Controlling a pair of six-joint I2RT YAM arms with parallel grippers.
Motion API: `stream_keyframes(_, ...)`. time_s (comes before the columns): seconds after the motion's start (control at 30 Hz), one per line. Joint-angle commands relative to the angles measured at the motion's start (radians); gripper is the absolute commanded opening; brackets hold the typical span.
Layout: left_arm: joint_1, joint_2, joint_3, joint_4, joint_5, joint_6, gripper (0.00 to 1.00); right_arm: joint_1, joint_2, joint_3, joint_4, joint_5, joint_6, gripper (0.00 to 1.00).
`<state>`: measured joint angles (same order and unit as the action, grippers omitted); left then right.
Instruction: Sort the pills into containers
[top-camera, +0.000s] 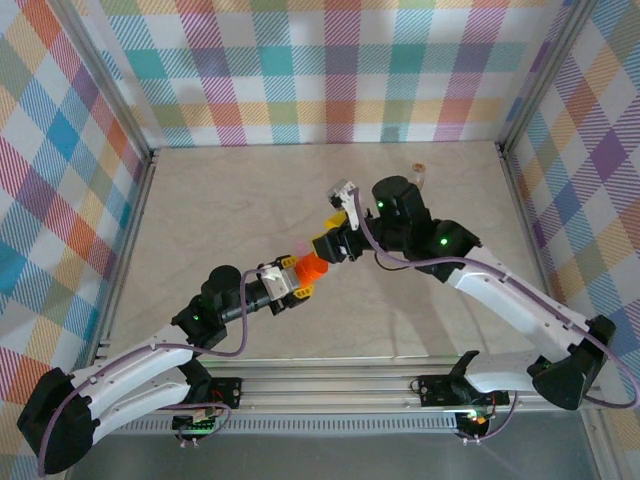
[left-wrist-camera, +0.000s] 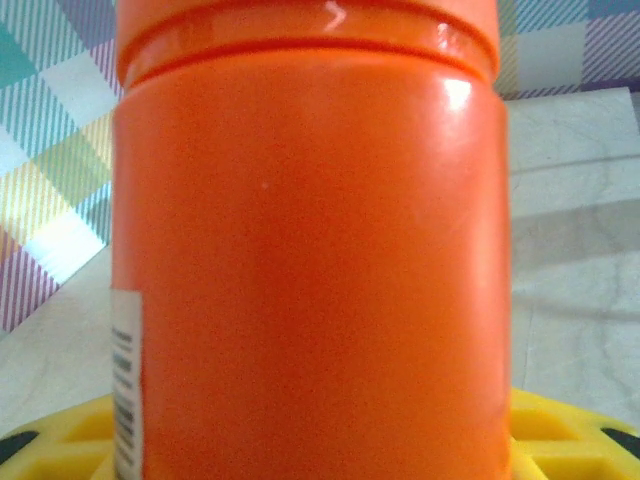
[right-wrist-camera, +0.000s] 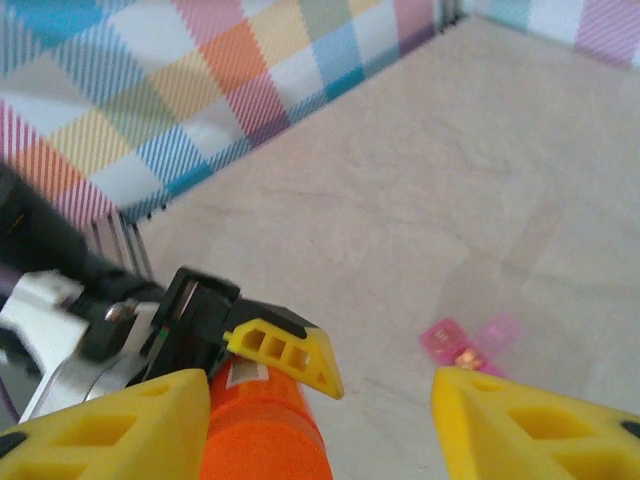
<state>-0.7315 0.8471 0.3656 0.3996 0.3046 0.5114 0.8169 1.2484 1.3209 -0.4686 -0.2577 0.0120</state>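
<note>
An orange bottle (top-camera: 312, 268) with a white label is held over the middle of the table, my left gripper (top-camera: 300, 278) shut on its body. Seen from the left wrist, the bottle (left-wrist-camera: 310, 250) sits right against the lens, with yellow fingertips (left-wrist-camera: 565, 440) at its base. My right gripper (right-wrist-camera: 320, 440) is open, its left finger (right-wrist-camera: 100, 430) beside the bottle's top (right-wrist-camera: 262, 430) and its right finger well clear. The pink pill box (right-wrist-camera: 470, 345) lies open on the table just beyond; an amber speck in it may be a pill, I cannot tell. In the top view the box (top-camera: 301, 246) is a faint pink patch.
A small pale round thing (top-camera: 420, 168) lies near the back right of the table (top-camera: 220, 210). Checked cloth walls (top-camera: 320, 70) on a metal frame close in the left, back and right sides. The arms' bases stand on the rail (top-camera: 330, 385) at the near edge.
</note>
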Motion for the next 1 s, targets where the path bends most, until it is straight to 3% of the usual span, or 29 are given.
stream_keyframes(0.0, -0.002, -0.014, 0.029, 0.050, 0.053, 0.019, 0.00, 0.006, -0.015, 0.057, -0.175, -0.097, -0.403, 0.62)
stream_keyframes(0.27, -0.003, -0.007, 0.053, -0.005, 0.104, 0.028, 0.00, 0.004, 0.028, 0.096, -0.400, -0.162, -0.865, 0.64)
stream_keyframes(0.97, -0.003, 0.027, 0.079, -0.041, 0.142, 0.035, 0.00, 0.008, 0.114, 0.150, -0.408, -0.272, -1.056, 0.70)
